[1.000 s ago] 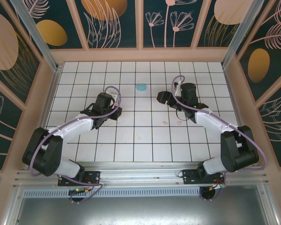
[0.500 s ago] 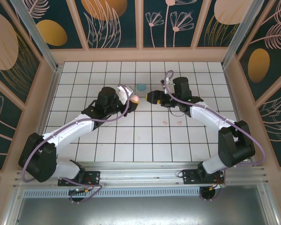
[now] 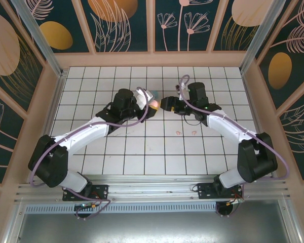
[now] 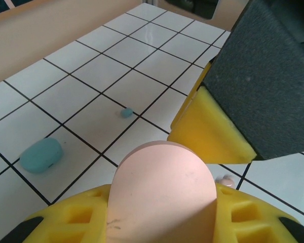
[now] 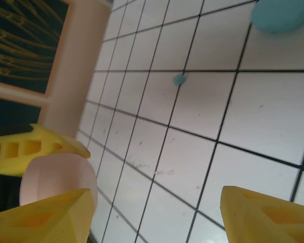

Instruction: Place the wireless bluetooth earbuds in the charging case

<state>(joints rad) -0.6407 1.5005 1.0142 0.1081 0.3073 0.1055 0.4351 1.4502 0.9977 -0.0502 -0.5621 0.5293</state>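
I find the left gripper [image 3: 148, 105] clamped on the pink case [image 4: 162, 192], held above the counter [image 3: 91, 81]. The right gripper [image 5: 157, 212] stands part open at the case's 3 o'clock. The pink earbuds [image 3: 179, 133] lie at 5 o'clock, and a teal earbud [image 4: 126, 112] lies near the teal case [image 4: 40, 155].

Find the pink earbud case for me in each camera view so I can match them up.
Top external: the pink case sits just above the picture's centre.
Left wrist: bottom centre, large and close.
Right wrist: lower left.
Shared landmark: the teal case, right behind the pink one from above, lower left in the left wrist view, top right in the right wrist view.
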